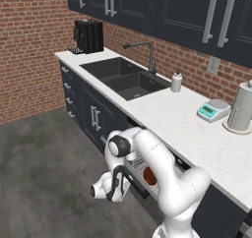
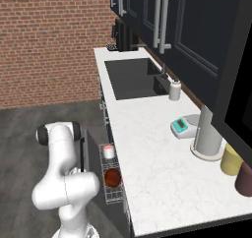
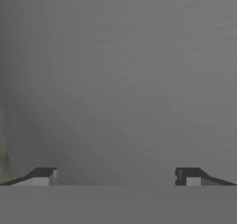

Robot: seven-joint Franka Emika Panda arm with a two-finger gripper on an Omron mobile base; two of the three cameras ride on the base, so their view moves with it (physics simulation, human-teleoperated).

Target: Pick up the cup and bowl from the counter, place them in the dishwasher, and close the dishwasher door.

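Your gripper (image 3: 118,176) is low in front of the dishwasher (image 2: 112,175), under the counter (image 1: 197,129) edge. In the hand view the two finger tips (image 3: 44,176) stand wide apart near the bottom corners, with nothing between them; ahead of them you see only a blurred grey surface, and you cannot tell from that view what it is. In the left base view the hand (image 1: 109,185) hangs down beside the pulled-out wire rack (image 1: 142,169), with the arm bent over it.

The bowl (image 2: 112,177) already sits in the rack, dark reddish-brown and upright, near the middle of the wires. The cup (image 2: 109,151) stands in the same rack, just beyond the bowl toward the sink (image 1: 125,76) side, its pink-red inside facing up. The two are near each other but apart.

The dishwasher door (image 2: 84,153) shows in the right base view as a dark panel standing steeply beside the rack, just beside the arm; whether the hand touches it you cannot tell.

On the counter you have a soap bottle (image 1: 176,81), a kitchen scale (image 1: 212,109) and a paper towel roll (image 1: 241,107), well apart from the rack.
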